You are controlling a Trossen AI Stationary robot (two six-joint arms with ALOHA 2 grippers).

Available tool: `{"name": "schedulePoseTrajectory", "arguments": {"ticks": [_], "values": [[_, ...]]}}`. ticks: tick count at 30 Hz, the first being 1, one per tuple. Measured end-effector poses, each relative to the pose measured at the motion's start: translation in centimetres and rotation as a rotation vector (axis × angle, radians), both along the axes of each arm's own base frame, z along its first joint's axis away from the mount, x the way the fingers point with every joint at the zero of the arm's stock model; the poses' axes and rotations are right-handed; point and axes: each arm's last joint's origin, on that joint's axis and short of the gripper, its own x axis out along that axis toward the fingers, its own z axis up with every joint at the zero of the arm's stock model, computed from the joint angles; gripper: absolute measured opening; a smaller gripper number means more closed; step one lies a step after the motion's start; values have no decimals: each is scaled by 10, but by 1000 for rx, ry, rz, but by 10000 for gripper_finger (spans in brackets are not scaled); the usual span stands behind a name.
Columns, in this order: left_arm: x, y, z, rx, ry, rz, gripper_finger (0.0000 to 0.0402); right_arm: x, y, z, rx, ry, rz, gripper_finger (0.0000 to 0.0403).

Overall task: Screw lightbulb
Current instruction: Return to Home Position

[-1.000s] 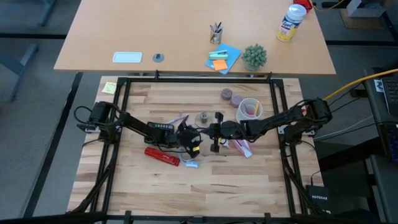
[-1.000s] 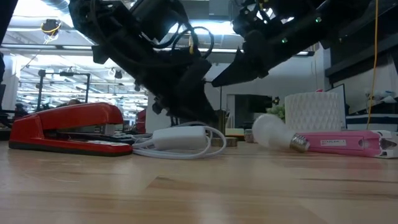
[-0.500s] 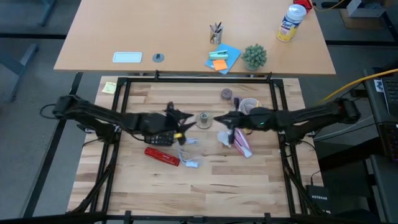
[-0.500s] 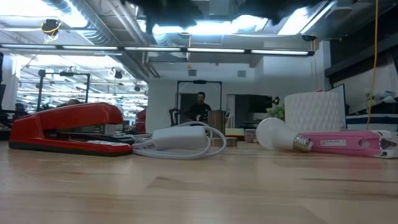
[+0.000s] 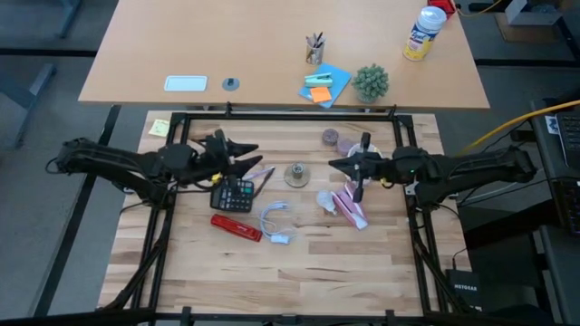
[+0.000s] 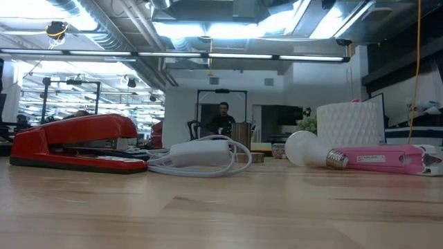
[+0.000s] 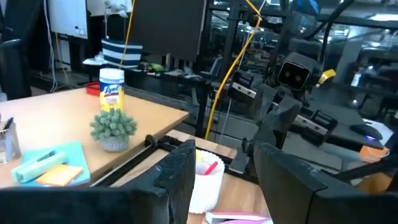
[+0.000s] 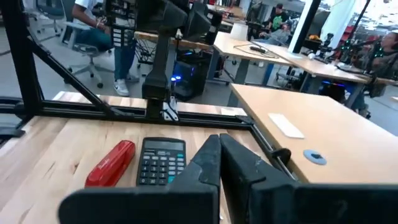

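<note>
lightbulb (image 6: 304,148) lies on its side on the table (image 5: 299,272), screw end just beside the pink stapler (image 6: 387,158), free of both grippers. right gripper (image 5: 335,166) hovers near it, fingers pressed together, empty. left gripper (image 5: 246,156) hovers by the calculator (image 5: 234,193), fingers partly open, empty. bare wood along the near edge.

Quick headcount: two arms, so two end effectors, the left end effector (image 5: 243,156) and the right end effector (image 5: 337,166).

On the wooden surface (image 5: 308,272):
- one lightbulb (image 5: 324,200)
- one calculator (image 5: 235,194)
- one red stapler (image 5: 236,226)
- one pink thing (image 5: 352,214) that looks like a second stapler
- one coiled white cable (image 5: 275,223)
- one round lamp socket (image 5: 295,174)
- two little grey discs (image 5: 329,136) (image 5: 344,145)
- one white cup (image 6: 349,124)
- one yellow sticky note (image 5: 159,127)

On the back surface (image 5: 136,54):
- one pen cup (image 5: 314,50)
- one small plant (image 5: 371,81)
- one wipes can (image 5: 423,32)
- one blue card (image 5: 186,83)
</note>
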Motion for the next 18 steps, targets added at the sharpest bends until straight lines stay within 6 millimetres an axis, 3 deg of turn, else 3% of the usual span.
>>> {"name": "schedulePoseTrajectory", "arguments": {"ticks": [8,12,18], "values": [[-15,2,3,247,136,5,155,-2,-3,-3,-98,59,-91,8],[-33,5,-6,286,301,-14,155,-12,-5,-2,-101,81,-128,8],[-67,10,-16,197,433,-17,155,-41,-8,4,-66,88,-132,8]]}}
